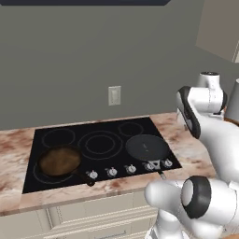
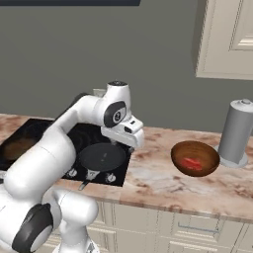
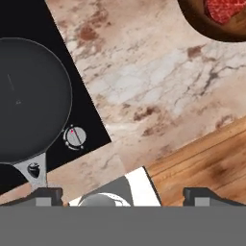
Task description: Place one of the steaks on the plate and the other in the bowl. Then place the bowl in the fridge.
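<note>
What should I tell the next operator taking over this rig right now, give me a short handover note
Gripper: open, empty, above the counter between the stove and the bowl.
Bowl: on the counter right of the stove, beside a grey canister, with one steak in it.
Black pan: on the stove's near right burner, empty. Brown pan: on the left burner, looks empty.
Done: one steak is in the bowl.
Left: check the other steak and the plate, which I can't confirm from here, then put the bowl in the fridge.
</note>
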Available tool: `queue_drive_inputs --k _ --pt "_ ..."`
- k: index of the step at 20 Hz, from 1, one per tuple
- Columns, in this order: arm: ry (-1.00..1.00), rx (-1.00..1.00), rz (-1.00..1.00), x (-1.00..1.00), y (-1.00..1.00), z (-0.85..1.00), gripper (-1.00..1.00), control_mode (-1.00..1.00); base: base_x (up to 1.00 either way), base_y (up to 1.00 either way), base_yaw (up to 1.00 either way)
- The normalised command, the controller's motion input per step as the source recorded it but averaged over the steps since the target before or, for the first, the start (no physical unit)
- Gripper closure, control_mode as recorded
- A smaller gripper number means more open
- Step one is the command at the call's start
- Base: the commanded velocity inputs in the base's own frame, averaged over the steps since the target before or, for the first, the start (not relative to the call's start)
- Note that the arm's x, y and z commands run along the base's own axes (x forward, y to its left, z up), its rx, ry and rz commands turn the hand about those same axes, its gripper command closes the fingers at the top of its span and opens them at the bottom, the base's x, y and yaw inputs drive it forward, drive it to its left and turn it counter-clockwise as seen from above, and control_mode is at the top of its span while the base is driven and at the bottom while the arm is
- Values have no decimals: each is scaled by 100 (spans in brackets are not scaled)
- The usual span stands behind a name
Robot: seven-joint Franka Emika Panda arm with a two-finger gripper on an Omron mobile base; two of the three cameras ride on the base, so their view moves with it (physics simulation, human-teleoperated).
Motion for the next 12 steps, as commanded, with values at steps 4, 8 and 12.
queue_drive_inputs --k 4,8,12 --pt "26 -8 32 -50 99 34 -100 -100 0 0 0" --pt "14 -1 21 -76 80 0 -100 -100 0 0 0" --pt "-1 0 12 -97 45 3 -100 -100 0 0 0"
